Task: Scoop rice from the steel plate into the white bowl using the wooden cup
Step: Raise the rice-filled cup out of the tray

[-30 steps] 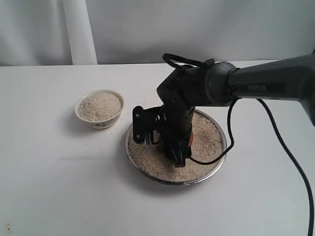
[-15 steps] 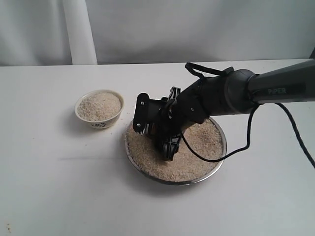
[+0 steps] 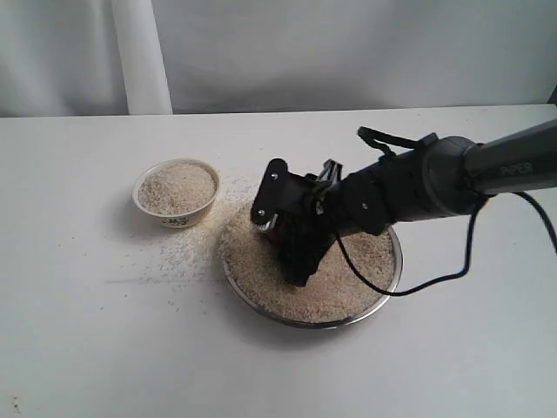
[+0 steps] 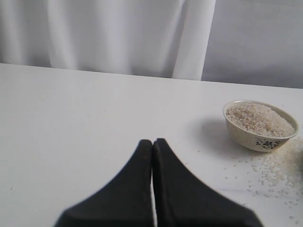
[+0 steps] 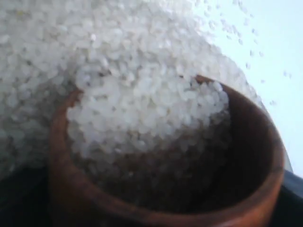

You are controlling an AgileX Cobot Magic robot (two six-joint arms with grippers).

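Clamping wooden cup (image 5: 251,161) in right gripper (image 3: 283,239), tilted, low over left part of steel plate (image 3: 331,322), mouth dug into heaped rice (image 3: 352,266). Partly filled with grains, seen from the right wrist. Left gripper (image 4: 152,144) pinched closed on nothing, above bare surface (image 3: 104,348). White bowl (image 3: 174,218) standing left of plate, apart from it, heaped with rice. Loose grains (image 3: 187,248) strewn on surface between bowl and plate.
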